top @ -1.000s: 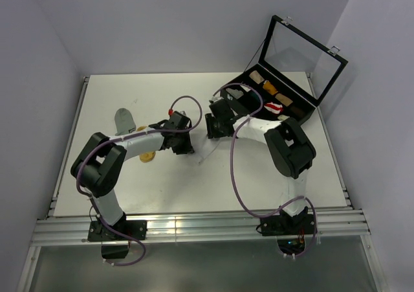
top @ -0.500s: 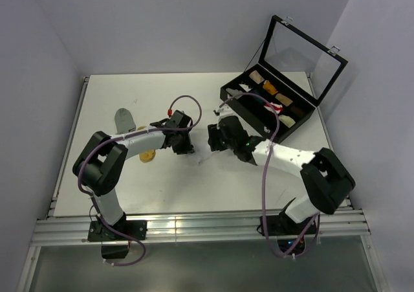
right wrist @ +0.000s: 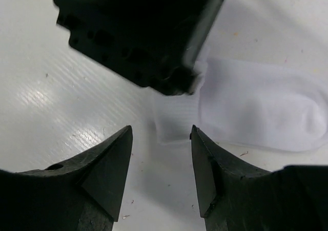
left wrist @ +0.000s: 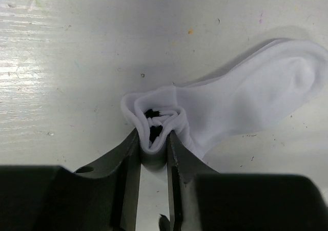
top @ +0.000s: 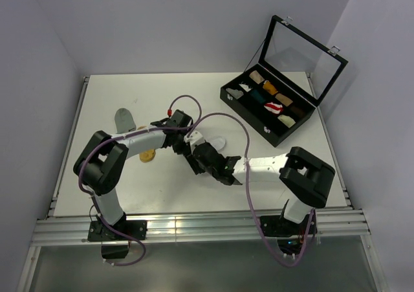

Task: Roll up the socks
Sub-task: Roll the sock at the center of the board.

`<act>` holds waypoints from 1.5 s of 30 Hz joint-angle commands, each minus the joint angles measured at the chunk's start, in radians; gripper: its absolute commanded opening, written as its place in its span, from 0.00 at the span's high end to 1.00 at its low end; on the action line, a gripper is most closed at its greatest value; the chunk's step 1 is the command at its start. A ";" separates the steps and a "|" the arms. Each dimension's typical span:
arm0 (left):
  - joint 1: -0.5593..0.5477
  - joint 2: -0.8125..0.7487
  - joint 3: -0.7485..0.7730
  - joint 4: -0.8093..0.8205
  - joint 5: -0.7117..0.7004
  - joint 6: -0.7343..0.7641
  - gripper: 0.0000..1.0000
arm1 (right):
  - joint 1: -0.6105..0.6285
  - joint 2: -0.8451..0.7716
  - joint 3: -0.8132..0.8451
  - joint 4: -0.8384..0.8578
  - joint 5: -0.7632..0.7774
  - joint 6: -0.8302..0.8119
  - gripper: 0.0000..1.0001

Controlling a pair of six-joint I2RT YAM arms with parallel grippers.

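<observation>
The white sock lies flat on the table, its cuff end rolled into a small coil with black showing inside. My left gripper is shut on that coil. In the top view the left gripper is at mid-table, with the sock's toe sticking out to its right. My right gripper is open and empty, low over the table just short of the sock's cuff end; in the top view it sits beside the left one. The grey sock and the mustard-yellow sock lie to the left.
A black compartmented case with its glass lid raised stands at the back right, holding several small fabric rolls. The left gripper's black body fills the top of the right wrist view. The white table has raised edges.
My right arm swung from near the case down to mid-table, and its open gripper now sits beside the left gripper at the white sock. The left gripper stayed put.
</observation>
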 commanded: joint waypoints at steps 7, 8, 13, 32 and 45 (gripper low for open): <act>-0.014 0.070 -0.007 -0.099 0.005 0.011 0.96 | 0.070 0.102 0.055 0.080 0.139 -0.104 0.44; -0.014 0.070 -0.007 -0.099 0.005 0.011 0.96 | 0.073 0.122 0.056 0.080 0.147 -0.112 0.44; -0.014 0.066 -0.008 -0.099 0.005 0.006 0.96 | 0.091 0.191 0.094 0.042 0.219 -0.118 0.46; 0.012 -0.069 -0.071 -0.016 -0.022 -0.184 0.54 | -0.016 0.119 -0.039 -0.036 -0.005 0.088 1.00; 0.049 -0.283 -0.217 0.156 -0.068 -0.335 0.31 | -0.387 0.116 -0.116 0.082 -0.786 0.265 1.00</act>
